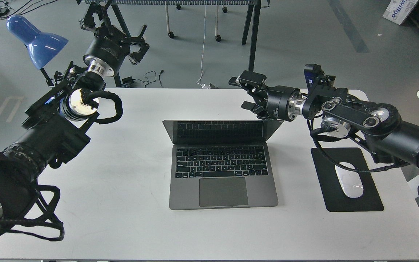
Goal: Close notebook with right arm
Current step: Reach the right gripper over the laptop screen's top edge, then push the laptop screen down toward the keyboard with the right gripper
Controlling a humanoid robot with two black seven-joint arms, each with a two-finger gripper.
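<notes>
The notebook (pixel 224 171), a slim grey laptop with black keyboard and trackpad, lies open in the middle of the white table (pixel 122 203). Its dark screen (pixel 222 131) leans forward, showing as a narrow band. My right arm reaches in from the right; its gripper (pixel 247 92) is open, fingers spread, right behind the lid's upper right corner. Whether it touches the lid I cannot tell. My left gripper (pixel 136 36) is open and empty, held high beyond the table's back left edge.
A black mouse pad (pixel 355 196) with a white mouse (pixel 351 183) lies right of the notebook, partly under my right arm. A blue desk lamp (pixel 36 40) stands at the back left. Table legs and cables are on the floor behind.
</notes>
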